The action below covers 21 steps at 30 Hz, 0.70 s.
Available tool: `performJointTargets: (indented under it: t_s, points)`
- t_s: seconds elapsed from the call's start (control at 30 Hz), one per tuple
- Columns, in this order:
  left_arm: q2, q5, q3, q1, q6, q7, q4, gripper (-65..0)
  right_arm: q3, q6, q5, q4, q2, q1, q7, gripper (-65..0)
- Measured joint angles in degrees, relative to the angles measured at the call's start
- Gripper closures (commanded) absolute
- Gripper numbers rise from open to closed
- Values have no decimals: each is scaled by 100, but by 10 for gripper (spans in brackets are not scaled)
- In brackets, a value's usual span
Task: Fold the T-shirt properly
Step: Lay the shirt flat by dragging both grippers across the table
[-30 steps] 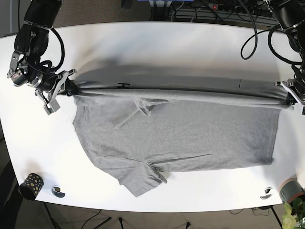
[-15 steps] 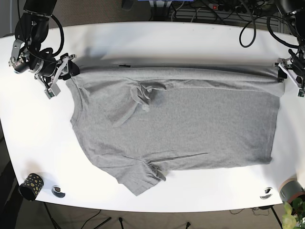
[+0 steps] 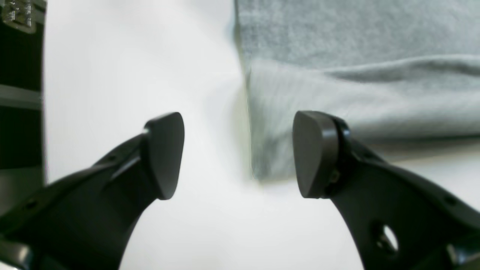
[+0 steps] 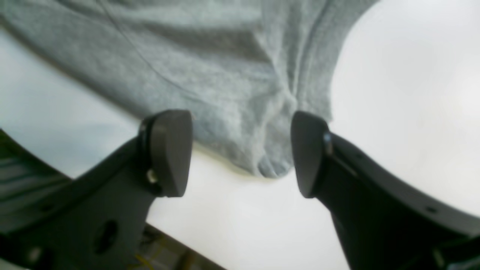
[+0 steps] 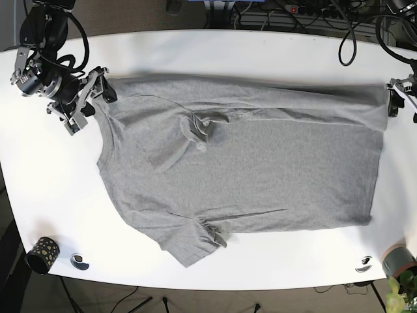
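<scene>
1. We see the grey T-shirt (image 5: 241,163) lying spread across the white table (image 5: 215,49), one sleeve at the near left
2. Our right gripper (image 4: 242,153) is released at the far left corner
3. Our left gripper (image 3: 238,153) is released at the far right corner

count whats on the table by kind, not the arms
grey T-shirt: 1
dark dotted cup: 1
small round silver pieces: 2
grey pot with a plant: 1
total: 5
</scene>
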Motion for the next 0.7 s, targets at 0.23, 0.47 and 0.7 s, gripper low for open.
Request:
performJointTargets:
  t_s: [0.23, 0.47, 0.7]
  points:
    - [33, -146, 295, -4, -9, 48, 450, -415, -35, 0, -610, -190, -417, 297, -15, -401]
    - [28, -317, 315, -33, -11, 46, 4, -415, -20, 0, -1657, -308, -579, 525, 28, -406]
    - [26, 260, 584, -551, -9, 11, -1143, -414, -11, 2, -1751, -848, -590, 693, 199, -401]
